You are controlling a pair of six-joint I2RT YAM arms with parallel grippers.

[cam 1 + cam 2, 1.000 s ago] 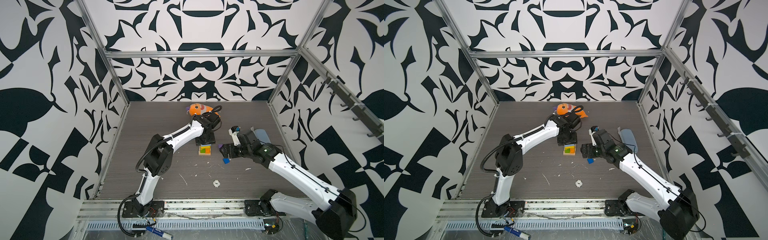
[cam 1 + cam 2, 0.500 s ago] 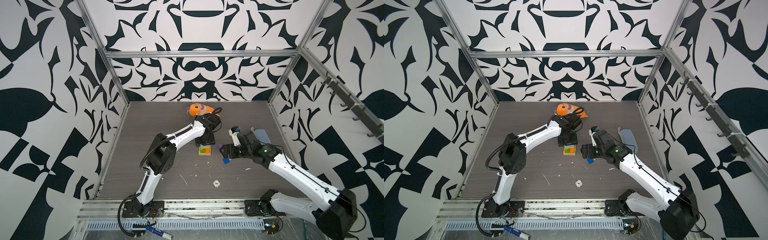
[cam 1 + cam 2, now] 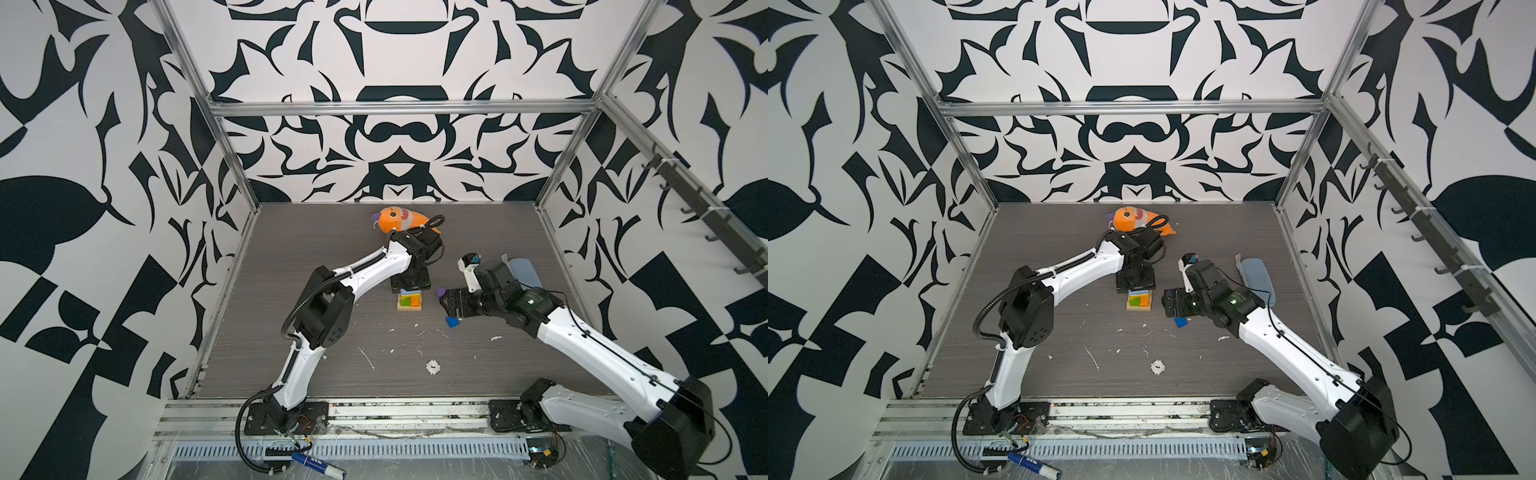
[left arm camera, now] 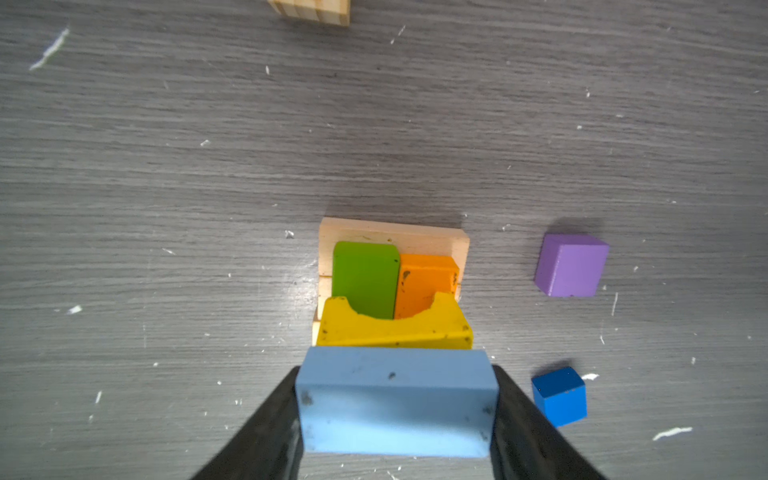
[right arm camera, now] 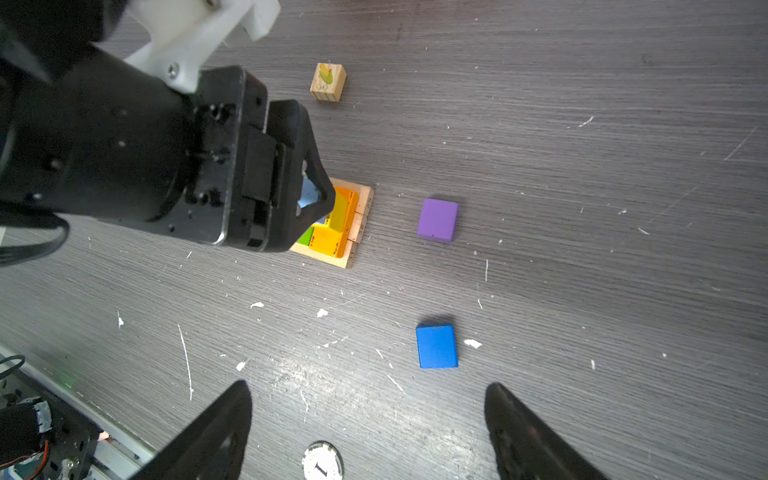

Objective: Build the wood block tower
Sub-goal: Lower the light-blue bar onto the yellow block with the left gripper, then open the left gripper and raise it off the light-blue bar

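The wood block tower (image 3: pixel 409 302) (image 3: pixel 1139 300) stands mid-table: tan bars (image 4: pixel 390 232) at the base, a green brick (image 4: pixel 365 278) and an orange brick (image 4: pixel 424 278) on them, and a notched yellow brick (image 4: pixel 395 330) across those. My left gripper (image 4: pixel 395 370) (image 3: pixel 410 286) is opening around a light-blue brick (image 4: pixel 395 399) at the tower's far side. A purple cube (image 3: pixel 441 292) (image 5: pixel 437 219) and a blue cube (image 3: pixel 452 322) (image 5: pixel 436 347) lie loose to the tower's right. My right gripper (image 5: pixel 368 388) (image 3: pixel 446 305) hangs open and empty over the table beside the blue cube.
An orange plush fish (image 3: pixel 399 220) lies at the back behind the left arm. A grey-blue pouch (image 3: pixel 523 270) lies at the right. A small tan cube with a corn picture (image 5: pixel 328 82) sits beyond the tower. A white round disc (image 3: pixel 433 367) and white flecks lie toward the front.
The left arm has shifted slightly, with its gripper now opening around the light-blue brick at the tower. The right arm has not moved.
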